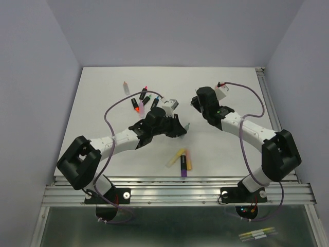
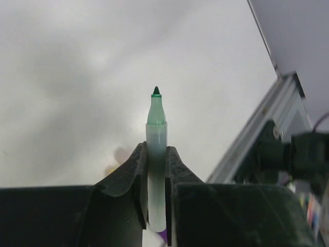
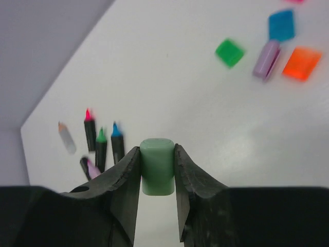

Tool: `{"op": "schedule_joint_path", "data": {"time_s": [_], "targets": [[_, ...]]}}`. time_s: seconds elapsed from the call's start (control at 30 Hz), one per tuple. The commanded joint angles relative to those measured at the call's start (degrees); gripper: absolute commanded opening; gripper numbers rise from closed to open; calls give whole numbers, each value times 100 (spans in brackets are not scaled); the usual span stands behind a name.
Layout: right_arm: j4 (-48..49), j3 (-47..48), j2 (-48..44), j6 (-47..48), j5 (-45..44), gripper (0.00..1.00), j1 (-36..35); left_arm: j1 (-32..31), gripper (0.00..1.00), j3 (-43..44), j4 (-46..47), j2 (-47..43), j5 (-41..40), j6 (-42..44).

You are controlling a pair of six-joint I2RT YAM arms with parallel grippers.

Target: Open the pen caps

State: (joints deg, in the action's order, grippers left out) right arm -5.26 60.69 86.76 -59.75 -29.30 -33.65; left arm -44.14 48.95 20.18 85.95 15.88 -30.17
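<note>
Nearest, along the middle of the near edge of the worktop [image 1: 221,159], three pens [image 1: 181,160] in yellow and purple are laid close together, just beyond the metal rail [image 1: 169,186].

From the near left corner the left arm [image 1: 121,139] is stretched diagonally towards the middle of the worktop. The left gripper [image 2: 156,152] is clamped tight on a pale green pen [image 2: 156,121], which is held upright between the fingers in the wrist view. The pen is uncapped, and its dark green tip is pointed out past the fingertips towards the right arm.

From the near right corner the right arm [image 1: 247,128] is folded: its elbow is raised beside the right edge and its forearm is brought back towards the centre, a little farther out than the left gripper. The right gripper [image 3: 157,149] is closed on a pale green cap [image 3: 157,172], pinched by its two sides.

The two grippers are kept apart, with a strip of bare worktop between them. More bare worktop is seen along the far edge and inside the bend of the right arm.

Farther out, towards the far left, several uncapped pens [image 1: 141,100] are laid near one another. In the right wrist view four loose caps [image 3: 266,49], green, blue, purple and orange, are seen lying together; their spot cannot be told from the top view.
</note>
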Motion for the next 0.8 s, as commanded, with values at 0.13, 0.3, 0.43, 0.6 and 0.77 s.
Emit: {"op": "schedule_joint_path", "data": {"time_s": [0.13, 0.3, 0.43, 0.6, 0.77], "targets": [[323, 1191, 789, 323, -1738, 1, 869, -499, 0, -474, -488, -948, 698, -94], [253, 1209, 930, 1052, -947, 1, 948, -219, 0, -53, -1323, -853, -470, -24], [638, 682, 939, 1456, -604, 1, 1009, 659, 0, 220, -1614, -580, -1024, 3], [387, 629, 1289, 1755, -252, 1, 1150, 1530, 0, 667, -1745, 42, -1279, 239], [166, 672, 1686, 1958, -165, 4, 1211, 1943, 0, 1309, -2010, 895, -1500, 407]]}}
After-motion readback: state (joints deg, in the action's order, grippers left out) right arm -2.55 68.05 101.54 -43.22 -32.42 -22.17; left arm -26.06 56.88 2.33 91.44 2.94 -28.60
